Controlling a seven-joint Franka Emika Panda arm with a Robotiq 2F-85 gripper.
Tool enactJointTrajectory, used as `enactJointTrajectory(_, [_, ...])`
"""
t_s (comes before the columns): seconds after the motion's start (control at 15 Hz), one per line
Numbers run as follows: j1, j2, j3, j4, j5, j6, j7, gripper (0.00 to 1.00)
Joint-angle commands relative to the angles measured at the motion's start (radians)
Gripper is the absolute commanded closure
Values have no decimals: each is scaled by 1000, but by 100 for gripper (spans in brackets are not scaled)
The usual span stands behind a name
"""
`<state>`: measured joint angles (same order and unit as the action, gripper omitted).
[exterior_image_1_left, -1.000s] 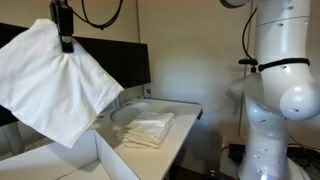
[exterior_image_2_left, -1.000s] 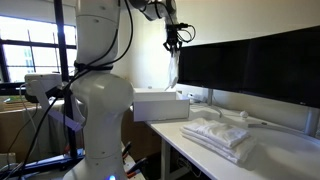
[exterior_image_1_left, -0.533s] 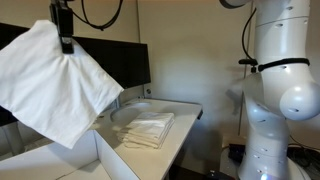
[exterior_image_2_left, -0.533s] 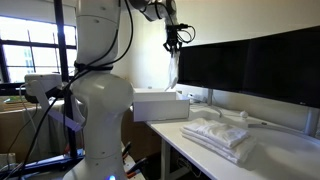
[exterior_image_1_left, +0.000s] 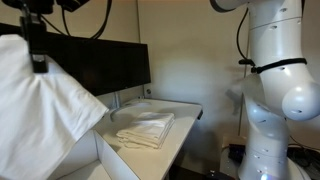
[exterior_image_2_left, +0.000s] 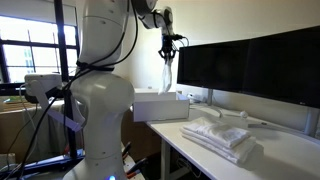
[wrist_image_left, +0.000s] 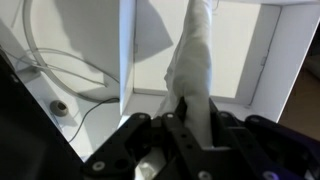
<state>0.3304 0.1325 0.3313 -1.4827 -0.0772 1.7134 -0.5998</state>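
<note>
My gripper (exterior_image_1_left: 38, 62) is shut on a white cloth (exterior_image_1_left: 40, 120) that hangs down from it, above a white open box (exterior_image_2_left: 160, 104). In an exterior view the gripper (exterior_image_2_left: 167, 40) holds the cloth (exterior_image_2_left: 166, 72) over the box. In the wrist view the cloth (wrist_image_left: 193, 60) runs out from between the fingers (wrist_image_left: 183, 108) over the box's white inside (wrist_image_left: 235, 50). A folded stack of white cloths (exterior_image_1_left: 146, 130) lies on the white table (exterior_image_1_left: 185, 125); it also shows in an exterior view (exterior_image_2_left: 222, 135).
Dark monitors (exterior_image_2_left: 250, 65) stand along the back of the table. The robot's white base (exterior_image_1_left: 280, 100) stands beside the table. The box wall (exterior_image_1_left: 118, 165) is near the table's end. A cable and a round fitting (wrist_image_left: 60, 108) lie below in the wrist view.
The gripper has moved sideways and down with the cloth, away from the folded stack and further over the box.
</note>
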Motion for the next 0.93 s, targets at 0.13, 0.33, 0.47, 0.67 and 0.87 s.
enactJointTrajectory(0.13, [35, 66, 48, -51, 154, 214, 19, 95])
enactJointTrajectory(0.33, [41, 74, 70, -104, 248, 337, 81, 95])
enactJointTrajectory(0.47, [43, 66, 83, -148, 305, 424, 118, 95])
enactJointTrajectory(0.67, [50, 57, 98, -217, 371, 557, 175, 95])
enactJointTrajectory(0.87, [46, -1, 110, -359, 439, 725, 257, 95])
